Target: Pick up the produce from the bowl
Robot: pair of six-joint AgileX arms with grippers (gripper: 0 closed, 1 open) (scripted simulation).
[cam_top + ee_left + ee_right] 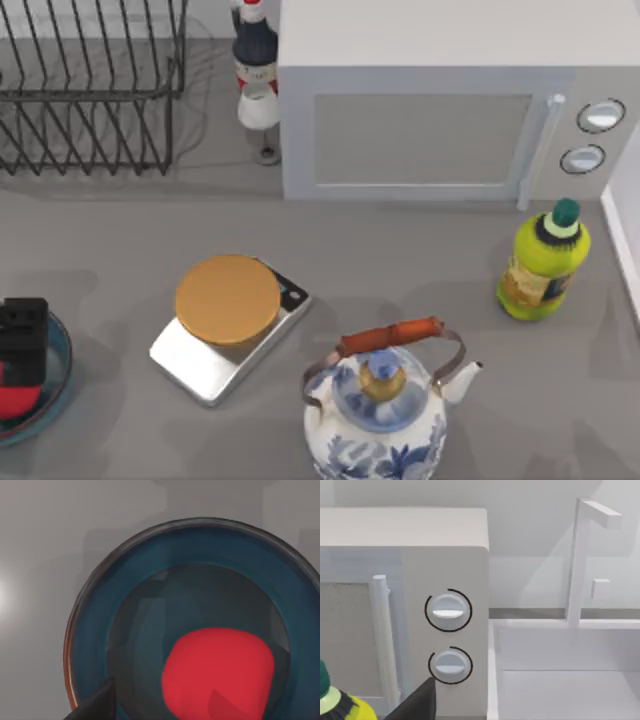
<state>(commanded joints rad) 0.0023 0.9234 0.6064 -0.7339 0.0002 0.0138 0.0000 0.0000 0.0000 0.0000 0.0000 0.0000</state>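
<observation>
The bowl (62,362) sits at the table's left edge, glossy blue inside with a reddish-brown rim (70,680). The produce (14,398), a smooth red lump (217,672), lies in its bottom. My left gripper (22,340) hangs right over the bowl, above the produce and apart from it. It stands open, and one dark finger (95,707) shows beside the bowl's rim. Nothing is held. Of my right arm, one dark finger (417,702) shows in front of the microwave's knobs.
An orange-topped scale (228,300) stands right of the bowl, and a blue-and-white teapot (378,420) is at the front. Farther right is a yellow-green bottle (543,262). At the back are a microwave (440,110), a wire rack (90,85) and a red-capped dark bottle (255,50).
</observation>
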